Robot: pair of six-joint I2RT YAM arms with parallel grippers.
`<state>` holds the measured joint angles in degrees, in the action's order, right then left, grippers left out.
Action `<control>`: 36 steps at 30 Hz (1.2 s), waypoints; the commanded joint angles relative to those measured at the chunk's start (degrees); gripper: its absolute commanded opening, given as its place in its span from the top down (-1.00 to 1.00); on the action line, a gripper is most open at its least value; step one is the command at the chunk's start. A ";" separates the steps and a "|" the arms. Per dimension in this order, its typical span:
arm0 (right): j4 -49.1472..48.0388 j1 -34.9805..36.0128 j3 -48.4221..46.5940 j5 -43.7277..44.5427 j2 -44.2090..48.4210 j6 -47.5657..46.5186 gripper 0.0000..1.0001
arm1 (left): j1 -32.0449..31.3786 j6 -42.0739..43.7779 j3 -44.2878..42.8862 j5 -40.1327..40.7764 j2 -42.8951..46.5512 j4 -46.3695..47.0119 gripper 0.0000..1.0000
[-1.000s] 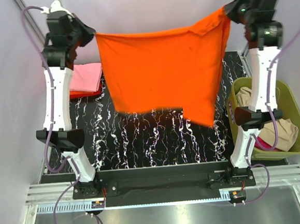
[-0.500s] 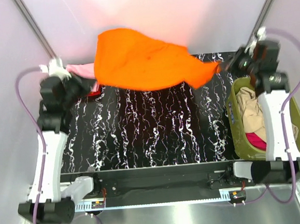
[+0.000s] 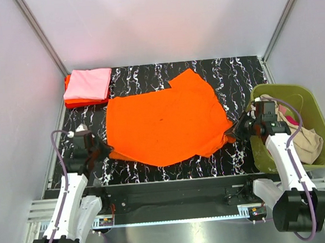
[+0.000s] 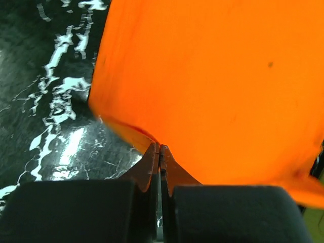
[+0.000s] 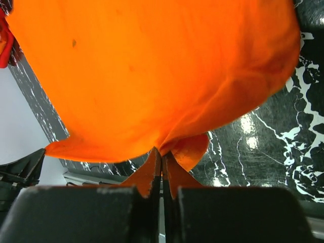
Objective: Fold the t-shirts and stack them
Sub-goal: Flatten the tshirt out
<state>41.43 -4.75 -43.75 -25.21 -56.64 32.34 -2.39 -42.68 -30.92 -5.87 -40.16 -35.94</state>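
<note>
The orange shirt (image 3: 163, 124) lies spread in the middle of the table (image 3: 232, 74), rumpled along its near edge, with the basket (image 3: 281, 87) to the right and a folded pink shirt (image 3: 89, 83) atop a red one (image 3: 82, 102) at the far left. My left claw (image 4: 160, 152) is pinched shut on the orange shirt's near left corner, and my right claw (image 5: 162, 154) is shut on its near right corner. If I tug unevenly or release one side first, I reckon the hem bunches and the fold comes out crooked.
</note>
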 commanded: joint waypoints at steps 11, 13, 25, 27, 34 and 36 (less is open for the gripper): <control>-0.47 0.01 3.76 1.57 1.98 2.20 0.90 | 0.11 -13.83 2.70 12.81 0.61 -1.32 1.00; -1.35 -0.08 3.23 1.83 1.19 2.38 0.89 | 0.11 -14.71 2.27 14.21 -0.44 -1.06 1.00; -4.17 8.00 -6.87 12.90 -10.59 0.27 1.00 | 0.11 -16.47 -3.89 17.91 -12.22 2.37 1.00; -4.16 9.32 -7.58 15.70 -11.65 0.01 1.00 | 0.11 -16.47 -4.24 19.13 -12.75 2.90 1.00; -3.90 10.38 -12.06 16.34 -16.74 -3.59 1.00 | 0.11 -14.54 -6.78 19.23 -15.73 4.48 1.00; -2.85 10.29 -12.24 16.07 -16.31 -4.12 1.00 | 0.20 -13.75 -6.53 19.23 -15.04 4.39 1.00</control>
<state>38.54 5.26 -53.34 -10.94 -72.99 30.65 -2.39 -57.98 -34.98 11.44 -55.75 -34.33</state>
